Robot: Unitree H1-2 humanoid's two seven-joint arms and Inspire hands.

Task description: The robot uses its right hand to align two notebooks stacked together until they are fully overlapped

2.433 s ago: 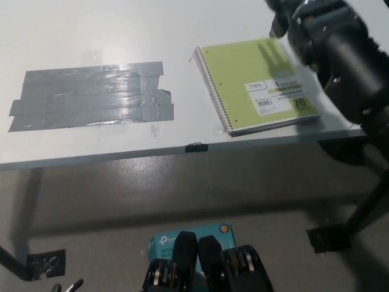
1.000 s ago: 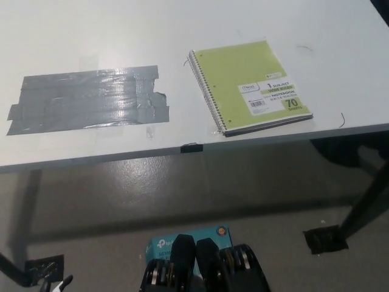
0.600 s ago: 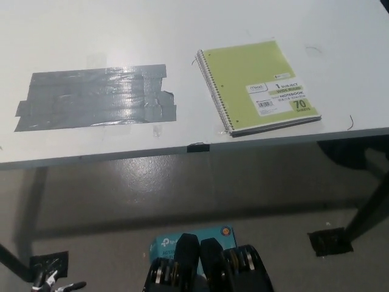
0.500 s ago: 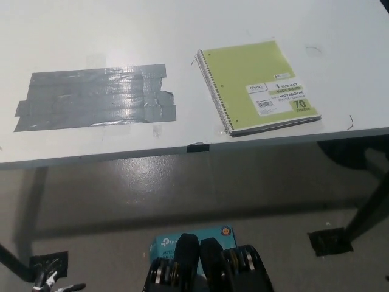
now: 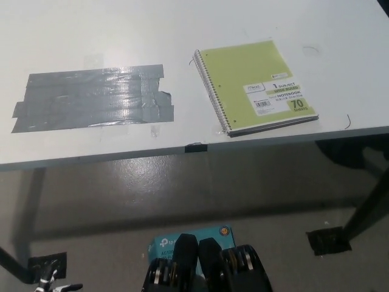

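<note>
A lime-green spiral notebook [image 5: 246,76] lies on the white table [image 5: 182,36] at the right, near the front edge, its spiral along the left side. A second notebook lies under it; only a thin strip of its pages [image 5: 276,125] shows along the near edge, so the two sit almost flush. My black right hand is out of the picture. Only the black-and-white fingers of my left hand [image 5: 53,285] show at the bottom left edge, well below the table.
A large patch of grey duct tape [image 5: 91,97] is stuck to the table's left half. A black clip [image 5: 195,147] sits on the front edge. A teal box [image 5: 191,236] lies on the floor below, and a black table leg [image 5: 364,210] stands at the right.
My black right arm, over the notebooks 2.4 s ago, has pulled out of view. The notebooks have not moved; the camera has shifted slightly.
</note>
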